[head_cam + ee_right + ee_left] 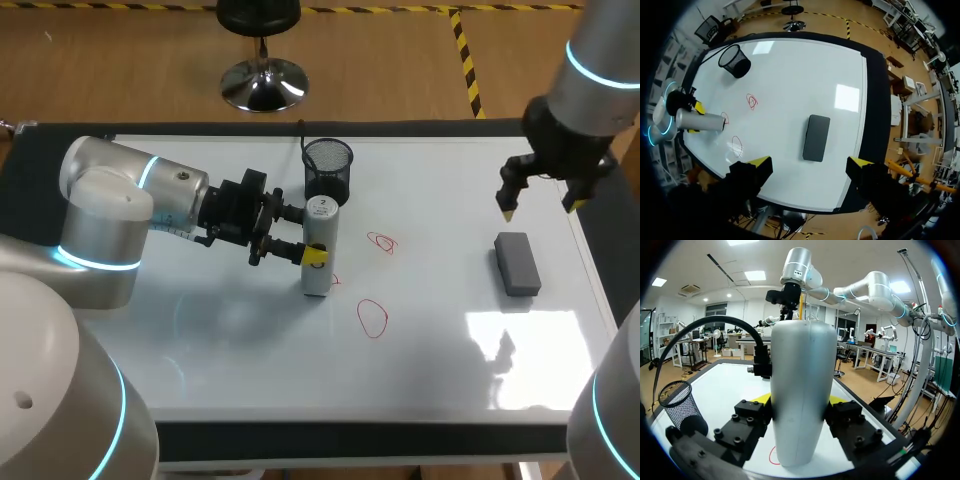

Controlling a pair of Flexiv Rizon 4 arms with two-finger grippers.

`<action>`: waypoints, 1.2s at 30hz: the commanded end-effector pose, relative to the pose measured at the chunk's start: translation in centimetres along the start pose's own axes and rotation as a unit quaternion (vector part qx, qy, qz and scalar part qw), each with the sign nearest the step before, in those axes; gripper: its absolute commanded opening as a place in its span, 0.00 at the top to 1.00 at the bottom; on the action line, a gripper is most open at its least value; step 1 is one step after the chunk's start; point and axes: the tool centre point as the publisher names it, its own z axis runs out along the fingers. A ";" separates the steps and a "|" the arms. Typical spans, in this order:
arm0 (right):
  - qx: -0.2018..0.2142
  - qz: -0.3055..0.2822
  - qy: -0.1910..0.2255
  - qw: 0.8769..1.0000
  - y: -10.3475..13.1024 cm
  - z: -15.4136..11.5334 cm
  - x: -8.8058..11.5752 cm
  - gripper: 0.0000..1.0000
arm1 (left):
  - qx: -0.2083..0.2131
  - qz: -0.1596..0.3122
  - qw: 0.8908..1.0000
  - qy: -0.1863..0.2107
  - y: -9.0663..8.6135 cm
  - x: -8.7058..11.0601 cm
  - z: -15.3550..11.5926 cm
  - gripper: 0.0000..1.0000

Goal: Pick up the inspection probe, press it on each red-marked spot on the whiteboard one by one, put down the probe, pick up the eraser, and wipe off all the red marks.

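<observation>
Near the counter's (250, 370) middle, the left end effector (300, 235), clamped on the upright probe (319, 262), should press straight down on the half-hidden red mark (334, 281), while the right end effector (540, 208) hangs with its fingers apart.

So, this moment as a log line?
left tool: shut on silver cylindrical probe | right tool: open, empty | grey block eraser: on white whiteboard

Readable text: "2" on probe top, mark on probe (320, 225) (blurred)
</observation>
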 end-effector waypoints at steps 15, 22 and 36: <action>0.021 0.012 0.005 1.000 1.4 4.8 -1.1 0.00 | 0.001 0.000 1.000 -0.001 1.1 0.3 0.3 1.00; 0.024 0.016 0.012 1.000 1.3 6.1 -1.5 0.00 | 0.001 0.000 1.000 -0.001 1.1 0.3 0.3 1.00; 0.030 0.020 0.022 0.999 0.2 7.4 -1.9 0.00 | 0.001 0.000 1.000 -0.001 1.1 0.3 0.3 1.00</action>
